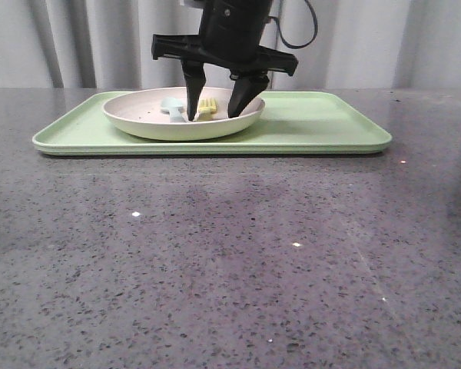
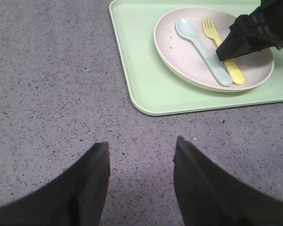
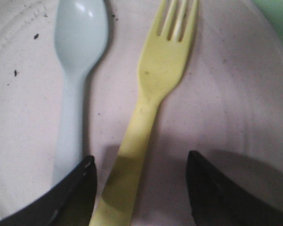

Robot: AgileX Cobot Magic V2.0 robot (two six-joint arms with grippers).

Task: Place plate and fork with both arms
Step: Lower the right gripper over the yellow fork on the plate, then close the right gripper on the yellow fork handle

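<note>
The off-white speckled plate (image 1: 138, 119) sits on the left part of the light-green tray (image 1: 323, 123). The yellow fork (image 1: 207, 108) lies in the plate beside a pale blue spoon (image 1: 171, 108). My right gripper (image 1: 215, 115) reaches down into the plate, open, its fingers astride the fork's handle (image 3: 127, 174) without closing on it. In the left wrist view the plate (image 2: 179, 61), fork (image 2: 236, 73) and spoon (image 2: 203, 52) show beyond my left gripper (image 2: 141, 146). That gripper is open and empty over bare table, out of the front view.
The tray (image 2: 141, 89) lies across the far half of the grey speckled table (image 1: 230, 261). A grey curtain (image 1: 77, 42) hangs behind the table.
</note>
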